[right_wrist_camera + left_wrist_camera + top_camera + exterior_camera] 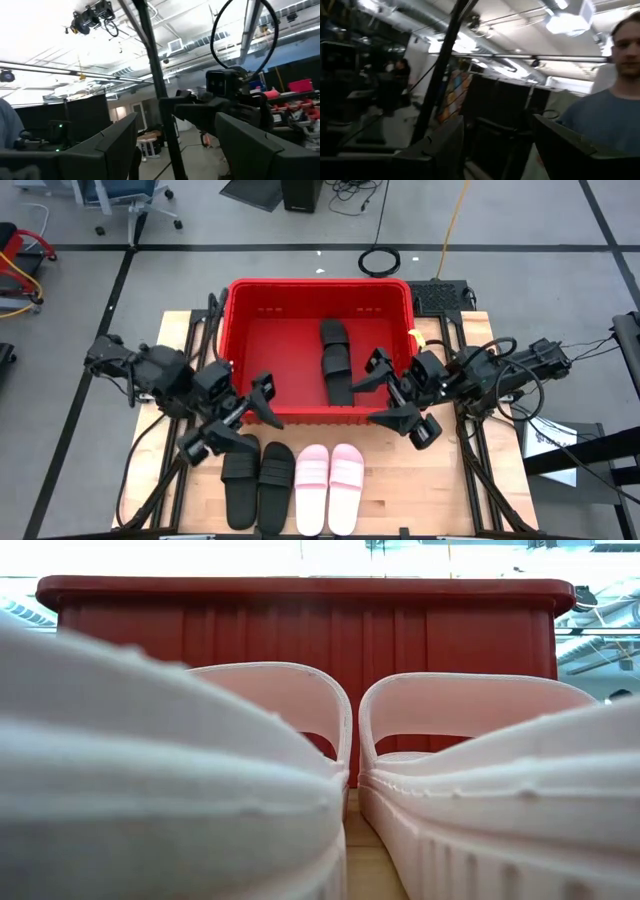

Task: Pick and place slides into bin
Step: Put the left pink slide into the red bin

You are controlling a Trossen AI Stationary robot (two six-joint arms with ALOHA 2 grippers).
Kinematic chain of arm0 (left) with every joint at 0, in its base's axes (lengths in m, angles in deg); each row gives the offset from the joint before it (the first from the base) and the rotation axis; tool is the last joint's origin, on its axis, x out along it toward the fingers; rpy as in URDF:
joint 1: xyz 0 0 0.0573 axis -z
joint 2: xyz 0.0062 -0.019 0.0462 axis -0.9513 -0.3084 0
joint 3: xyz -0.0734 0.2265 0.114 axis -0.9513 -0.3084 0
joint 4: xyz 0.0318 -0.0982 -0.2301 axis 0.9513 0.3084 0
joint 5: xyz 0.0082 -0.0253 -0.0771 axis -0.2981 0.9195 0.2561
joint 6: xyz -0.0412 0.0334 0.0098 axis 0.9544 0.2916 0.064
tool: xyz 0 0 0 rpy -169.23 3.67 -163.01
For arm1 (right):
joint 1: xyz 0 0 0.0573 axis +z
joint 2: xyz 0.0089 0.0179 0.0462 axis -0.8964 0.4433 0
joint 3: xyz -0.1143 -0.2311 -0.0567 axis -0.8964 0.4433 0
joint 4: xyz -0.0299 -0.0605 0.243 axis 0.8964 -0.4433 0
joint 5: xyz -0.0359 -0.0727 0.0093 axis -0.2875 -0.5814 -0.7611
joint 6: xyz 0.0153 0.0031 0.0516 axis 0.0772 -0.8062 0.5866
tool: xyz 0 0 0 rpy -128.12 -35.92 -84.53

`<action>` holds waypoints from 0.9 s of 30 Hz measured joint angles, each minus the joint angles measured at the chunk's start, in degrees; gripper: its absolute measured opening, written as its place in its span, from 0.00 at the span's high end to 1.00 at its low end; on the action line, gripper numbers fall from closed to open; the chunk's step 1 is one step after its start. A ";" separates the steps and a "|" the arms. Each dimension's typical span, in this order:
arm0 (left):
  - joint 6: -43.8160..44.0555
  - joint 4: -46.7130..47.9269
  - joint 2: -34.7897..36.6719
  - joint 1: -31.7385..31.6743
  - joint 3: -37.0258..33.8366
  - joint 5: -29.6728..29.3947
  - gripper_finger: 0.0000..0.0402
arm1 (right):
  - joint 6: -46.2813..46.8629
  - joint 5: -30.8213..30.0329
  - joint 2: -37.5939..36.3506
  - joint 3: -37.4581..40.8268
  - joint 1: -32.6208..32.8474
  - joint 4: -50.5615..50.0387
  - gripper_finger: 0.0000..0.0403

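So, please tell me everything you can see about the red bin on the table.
The red bin is a large rectangular crate that looks like plastic, with a thick rim and ribbed walls. It stands upright at the far middle of the wooden table, open on top. One black slide lies inside it, right of centre. From above, both arms overlap its near corners; contact cannot be told.

One camera looks down on the whole table (400, 480). Another sits at table height, pressed against the pink slides (440, 770), facing the red bin (300, 620); both share these. Each wrist camera looks past its pincer up into the room.
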 joint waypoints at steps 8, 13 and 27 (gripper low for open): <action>-2.29 11.75 -0.03 6.83 0.00 -15.47 0.40 | -1.24 0.00 0.00 0.00 2.32 -1.54 0.37; -1.60 15.89 -2.48 10.40 0.01 -20.70 0.40 | -0.91 -0.23 0.00 0.00 2.96 -2.41 0.37; -1.14 37.16 -11.55 11.67 -0.02 -19.40 0.40 | -0.90 -3.41 0.00 0.00 3.10 -3.89 0.37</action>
